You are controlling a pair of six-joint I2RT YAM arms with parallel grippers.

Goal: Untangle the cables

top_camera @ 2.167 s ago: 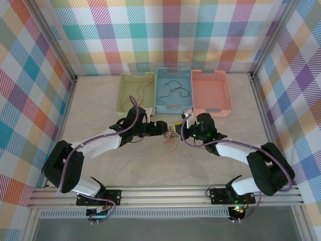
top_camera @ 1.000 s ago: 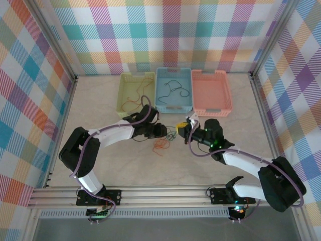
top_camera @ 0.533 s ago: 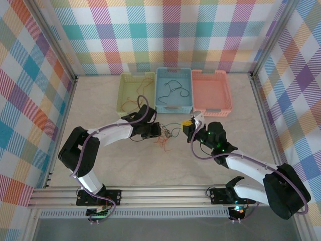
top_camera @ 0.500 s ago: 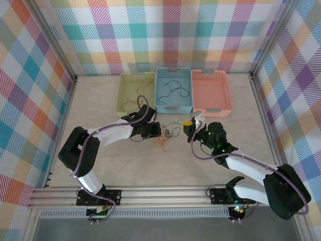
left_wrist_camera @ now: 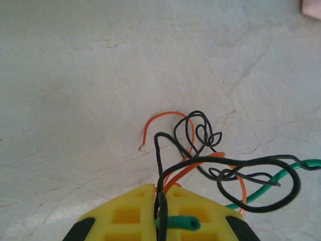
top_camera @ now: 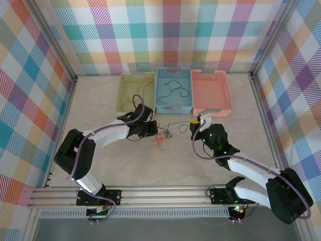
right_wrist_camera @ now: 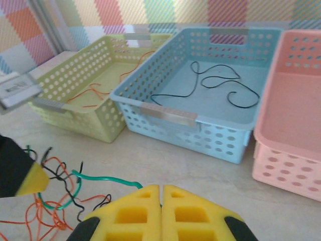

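A small tangle of thin cables (top_camera: 163, 136), orange, black and green, lies on the table between my two grippers. My left gripper (top_camera: 154, 131) is at the tangle's left edge. In the left wrist view its yellow fingers (left_wrist_camera: 125, 213) are shut on a black cable (left_wrist_camera: 200, 133) and the end of a green cable (left_wrist_camera: 296, 168), and an orange cable (left_wrist_camera: 161, 115) loops just beyond. My right gripper (right_wrist_camera: 161, 193) is shut on the other end of the green cable (right_wrist_camera: 105, 179) (top_camera: 178, 124), which stretches between the two grippers.
Three baskets stand side by side behind the tangle. The yellow-green basket (top_camera: 123, 88) holds orange cables, the blue basket (top_camera: 173, 106) holds a black cable (right_wrist_camera: 215, 83), and the pink basket (top_camera: 210, 93) is at the right. Bare table lies in front.
My left gripper has shut on the cables at the tangle. My right gripper has drawn away to the right, so the green cable now stretches between the two grippers.
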